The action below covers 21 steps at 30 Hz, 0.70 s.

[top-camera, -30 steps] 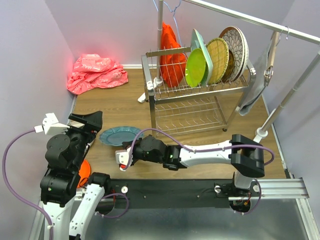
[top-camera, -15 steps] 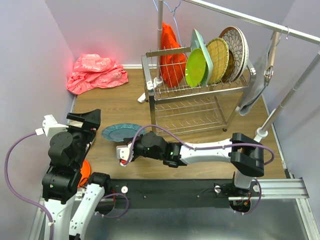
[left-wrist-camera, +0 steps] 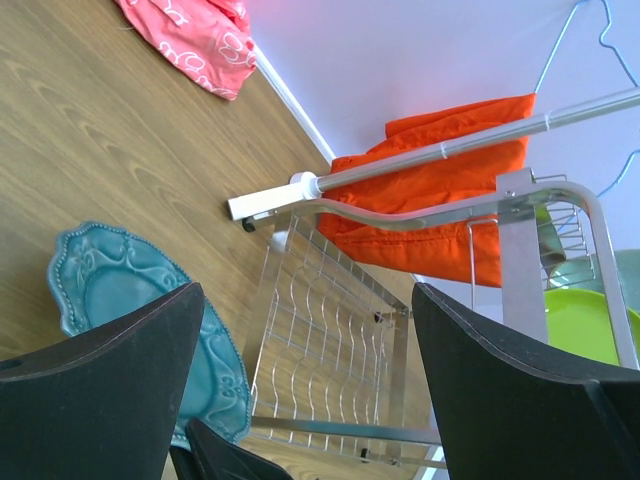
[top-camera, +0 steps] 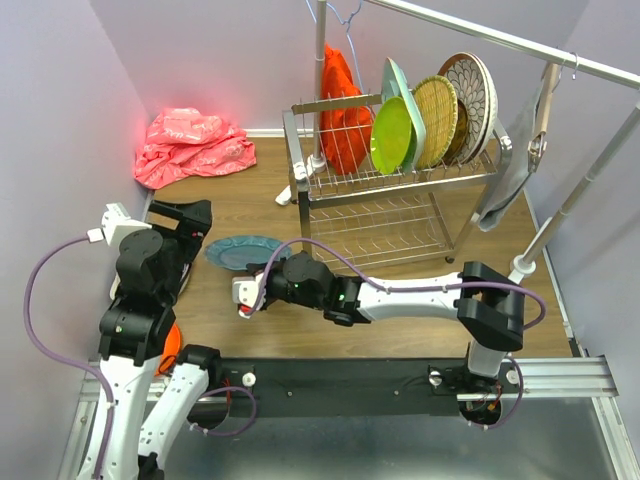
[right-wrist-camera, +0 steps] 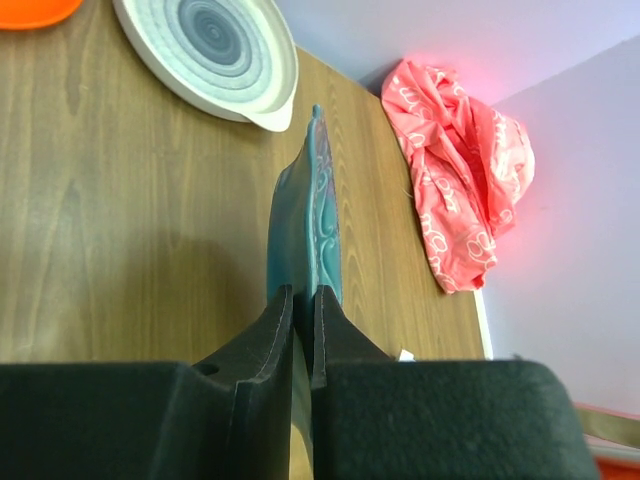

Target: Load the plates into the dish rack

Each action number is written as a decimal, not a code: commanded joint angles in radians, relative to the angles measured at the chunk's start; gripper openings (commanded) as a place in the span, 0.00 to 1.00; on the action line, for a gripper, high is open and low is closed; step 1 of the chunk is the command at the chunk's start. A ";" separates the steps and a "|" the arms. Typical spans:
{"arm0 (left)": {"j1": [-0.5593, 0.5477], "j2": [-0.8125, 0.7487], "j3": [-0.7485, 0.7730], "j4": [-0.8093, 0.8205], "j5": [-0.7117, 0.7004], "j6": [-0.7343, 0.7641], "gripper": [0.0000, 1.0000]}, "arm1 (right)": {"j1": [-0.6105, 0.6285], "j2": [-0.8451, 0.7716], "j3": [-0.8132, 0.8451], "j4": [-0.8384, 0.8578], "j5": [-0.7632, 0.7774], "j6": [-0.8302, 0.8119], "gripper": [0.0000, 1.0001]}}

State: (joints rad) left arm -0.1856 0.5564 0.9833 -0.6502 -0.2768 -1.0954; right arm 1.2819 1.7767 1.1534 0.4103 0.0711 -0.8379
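Note:
My right gripper (right-wrist-camera: 302, 305) is shut on the near rim of a teal scalloped plate (top-camera: 243, 252), held off the wooden table; the right wrist view shows the plate (right-wrist-camera: 305, 225) edge-on. In the left wrist view the same plate (left-wrist-camera: 105, 300) lies behind my open, empty left gripper (left-wrist-camera: 300, 400). In the top view the left gripper (top-camera: 185, 218) hovers left of the plate. The chrome dish rack (top-camera: 395, 190) holds lime green (top-camera: 392, 135), mint, woven-yellow (top-camera: 437, 118) and white patterned (top-camera: 472, 92) plates on its top tier. A grey-swirl plate (right-wrist-camera: 210, 45) lies on the table.
A pink cloth (top-camera: 190, 145) is bunched in the back left corner. An orange dish (top-camera: 168, 342) peeks out under the left arm. A metal rail (top-camera: 560, 55) with a hanging grey cloth (top-camera: 510, 175) stands right of the rack. Purple walls close in left and right.
My right gripper has carried the teal plate a little away from the arm bases, toward the rack. The left arm has sunk slightly and moved farther from its base.

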 commanded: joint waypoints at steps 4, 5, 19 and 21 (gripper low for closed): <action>0.018 0.066 -0.006 0.115 0.040 0.057 0.94 | -0.007 -0.003 0.075 0.197 -0.017 -0.024 0.00; 0.031 0.079 -0.006 0.135 0.085 0.084 0.94 | -0.010 -0.002 0.077 0.199 -0.017 -0.024 0.00; 0.440 0.132 -0.058 0.221 0.544 0.239 0.95 | -0.013 0.013 0.077 0.226 -0.004 -0.020 0.00; 0.452 0.129 -0.063 0.204 0.544 0.235 0.95 | -0.015 0.023 0.078 0.234 -0.002 -0.020 0.00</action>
State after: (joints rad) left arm 0.2386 0.7158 0.9329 -0.4644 0.1555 -0.8860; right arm 1.2739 1.7927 1.1606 0.4465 0.0601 -0.8295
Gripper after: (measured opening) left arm 0.946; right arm 0.163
